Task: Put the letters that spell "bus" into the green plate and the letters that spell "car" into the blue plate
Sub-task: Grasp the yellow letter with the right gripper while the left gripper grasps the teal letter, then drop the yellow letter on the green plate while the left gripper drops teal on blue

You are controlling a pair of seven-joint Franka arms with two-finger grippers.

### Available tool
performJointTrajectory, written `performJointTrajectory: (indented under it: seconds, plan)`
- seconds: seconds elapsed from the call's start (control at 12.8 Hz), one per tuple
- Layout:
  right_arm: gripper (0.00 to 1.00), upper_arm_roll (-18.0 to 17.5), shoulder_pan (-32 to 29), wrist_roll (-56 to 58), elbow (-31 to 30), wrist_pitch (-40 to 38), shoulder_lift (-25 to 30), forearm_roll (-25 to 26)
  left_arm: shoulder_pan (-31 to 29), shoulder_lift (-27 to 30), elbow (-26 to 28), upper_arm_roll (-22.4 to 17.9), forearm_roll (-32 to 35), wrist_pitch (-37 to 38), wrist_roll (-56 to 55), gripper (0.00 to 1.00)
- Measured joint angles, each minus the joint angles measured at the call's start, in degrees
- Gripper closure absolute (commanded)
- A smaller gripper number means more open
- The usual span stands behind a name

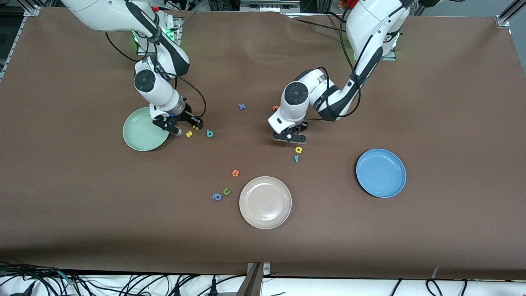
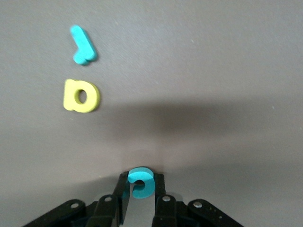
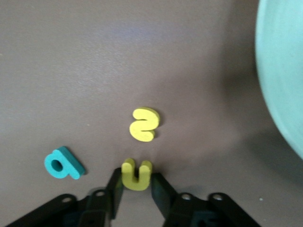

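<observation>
Between the green plate (image 1: 141,129) and teal "b" (image 1: 209,133), right hand (image 3: 136,185) pinches yellow "u" (image 3: 136,174); left hand (image 2: 140,196) pinches teal "c" (image 2: 140,182).

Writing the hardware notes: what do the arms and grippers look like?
Both arms have glossy white shells with black joint bands, round dark caps at the wrists and black cables looped alongside. Left gripper and right gripper are black with two slim fingers and silver screws.
</observation>
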State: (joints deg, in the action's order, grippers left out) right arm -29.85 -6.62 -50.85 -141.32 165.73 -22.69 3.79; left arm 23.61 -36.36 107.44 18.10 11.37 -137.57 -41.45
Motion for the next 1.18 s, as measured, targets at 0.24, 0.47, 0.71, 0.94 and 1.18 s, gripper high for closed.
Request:
performJointTrajectory:
  seconds: [0.24, 0.47, 0.71, 0.94, 1.18]
  plan:
    - [0.87, 0.0, 0.0, 0.0, 0.0, 0.0, 0.0, 0.0, -3.2, 0.6, -0.3, -0.2, 0.0, 0.3, 1.7, 0.94]
    - [0.87, 0.2, 0.0, 0.4, 0.4, -0.5, 0.2, 0.0, -5.9, 2.4, -0.6, -0.2, 0.0, 4.9, 3.5, 0.95]
    - [0.87, 0.3, -0.1, 0.6, 2.6, -7.1, 2.6, 0.0, -9.2, 4.6, -0.6, -0.3, 0.1, 9.9, 9.3, 0.95]
    - [0.87, 1.2, -0.1, 2.7, 8.3, -21.1, 5.8, 0.0, -14.9, 5.3, -0.6, -0.5, 0.1, 11.5, 17.2, 0.94]
    - [0.87, 6.7, -0.2, 12.7, 15.6, -37.6, 7.5, 0.0, -21.9, 5.3, -1.3, -0.8, 0.1, 11.5, 26.3, 0.9]
